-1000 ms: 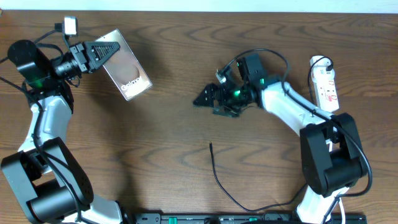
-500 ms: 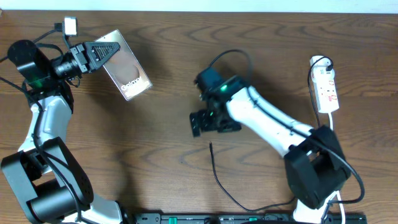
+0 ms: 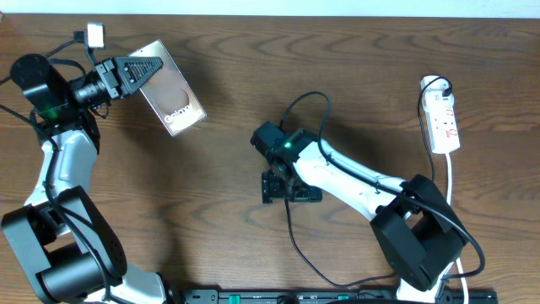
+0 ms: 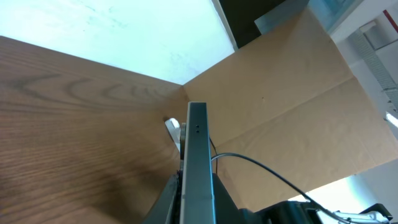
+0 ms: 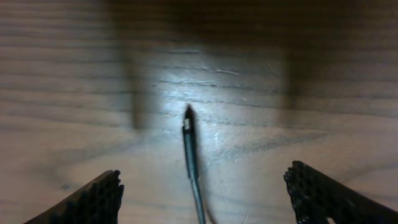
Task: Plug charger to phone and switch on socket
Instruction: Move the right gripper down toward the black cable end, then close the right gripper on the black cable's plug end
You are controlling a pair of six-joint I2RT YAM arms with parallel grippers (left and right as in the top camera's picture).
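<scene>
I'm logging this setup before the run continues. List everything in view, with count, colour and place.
phone: 1, bronze-brown face with white lettering, top left, in the left gripper
charger: 1, thin black cable, on the table near the centre, tip below the right gripper
socket: 1, white power strip with red marks, right side of the table
white cord: 1, white, running from the socket toward the near edge
table: 1, dark brown wood, under everything
cardboard: 1, brown, beyond the table in the left wrist view
left gripper: 1, black, shut on the phone
right gripper: 1, black, open, above the charger tip
</scene>
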